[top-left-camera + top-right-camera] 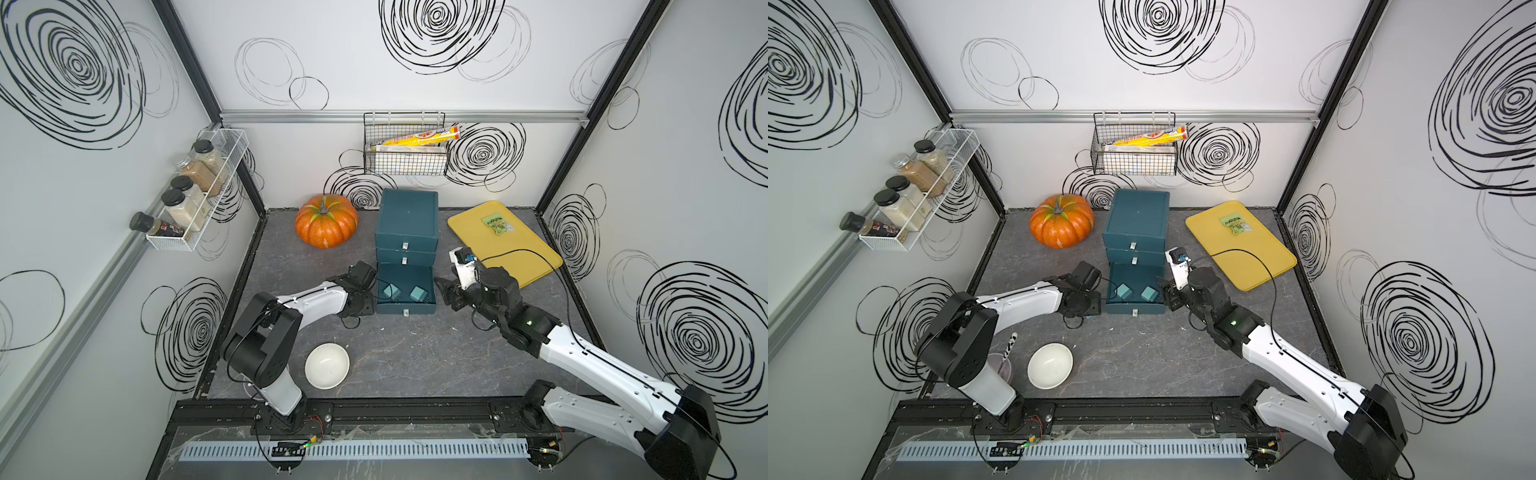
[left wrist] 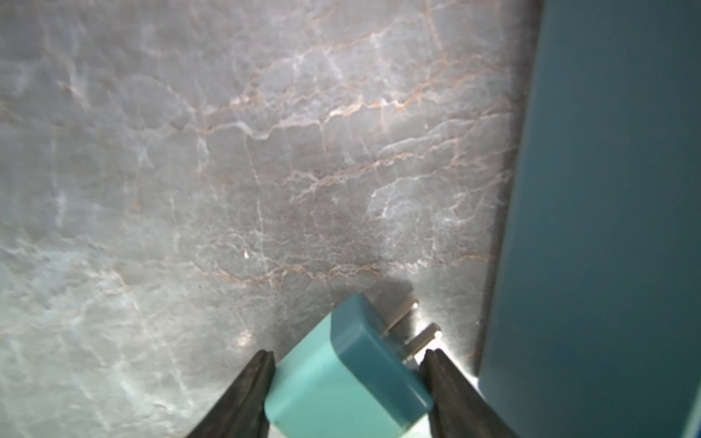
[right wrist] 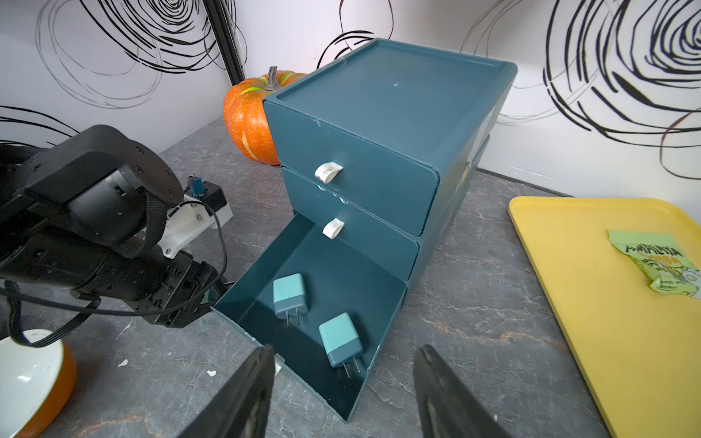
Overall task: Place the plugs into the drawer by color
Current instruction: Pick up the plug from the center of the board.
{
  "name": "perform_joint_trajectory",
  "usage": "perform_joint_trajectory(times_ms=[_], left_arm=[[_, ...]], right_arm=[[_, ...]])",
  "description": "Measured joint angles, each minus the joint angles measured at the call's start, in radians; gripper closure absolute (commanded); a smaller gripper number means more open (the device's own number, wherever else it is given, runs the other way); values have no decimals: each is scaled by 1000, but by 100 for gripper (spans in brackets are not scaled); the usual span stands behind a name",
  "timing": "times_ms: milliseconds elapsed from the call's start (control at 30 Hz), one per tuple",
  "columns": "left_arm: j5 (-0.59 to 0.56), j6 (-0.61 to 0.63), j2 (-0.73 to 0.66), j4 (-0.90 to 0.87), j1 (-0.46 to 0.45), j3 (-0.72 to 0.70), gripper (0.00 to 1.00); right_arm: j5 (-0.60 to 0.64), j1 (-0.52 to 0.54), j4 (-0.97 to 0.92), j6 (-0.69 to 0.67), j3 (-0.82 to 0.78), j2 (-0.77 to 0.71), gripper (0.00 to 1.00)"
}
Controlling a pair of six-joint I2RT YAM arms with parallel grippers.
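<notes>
The drawer is a dark teal chest. Its top two drawers are pushed in and the bottom one is pulled out. Two teal plugs lie inside the open one. My left gripper is shut on a third teal plug, low over the table just left of the chest's side wall, prongs toward it. My right gripper hangs open and empty at the open drawer's right front corner.
An orange pumpkin sits left of the chest at the back. A white bowl stands near the left arm's base, with a cup holding a pen beside it. A yellow tray with a green packet lies at the right.
</notes>
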Motion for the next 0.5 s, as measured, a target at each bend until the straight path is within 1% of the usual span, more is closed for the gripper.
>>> perform_joint_trajectory(times_ms=[100, 200, 267, 433, 500], left_arm=[[-2, 6, 7, -3, 0, 5, 52], [-2, 7, 9, -5, 0, 7, 54], [-3, 7, 9, -5, 0, 7, 59], [-5, 6, 4, -5, 0, 7, 61], [-9, 3, -5, -7, 0, 6, 66]], right_arm=[[1, 0, 0, 0, 0, 0, 37], [2, 0, 0, 0, 0, 0, 37], [2, 0, 0, 0, 0, 0, 37], [2, 0, 0, 0, 0, 0, 37], [2, 0, 0, 0, 0, 0, 37]])
